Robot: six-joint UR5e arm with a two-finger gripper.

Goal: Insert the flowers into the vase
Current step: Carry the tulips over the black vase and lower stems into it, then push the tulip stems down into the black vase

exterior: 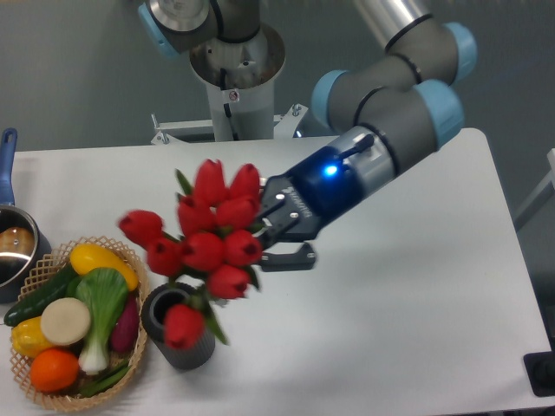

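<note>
Fixed camera: my two-finger gripper (276, 232) pinches the red tulip bunch (201, 243), held upright, buds up, over the dark ribbed cylindrical vase (178, 327) near the table's front-left corner.

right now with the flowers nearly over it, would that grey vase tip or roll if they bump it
Probably tips easily: the vase stands upright on the table with nothing bracing it. Knocked over, it would likely roll, since it is a ribbed cylinder. The basket at its left might stop it on that side. The flowers look light, so a brush may only nudge it.
</note>
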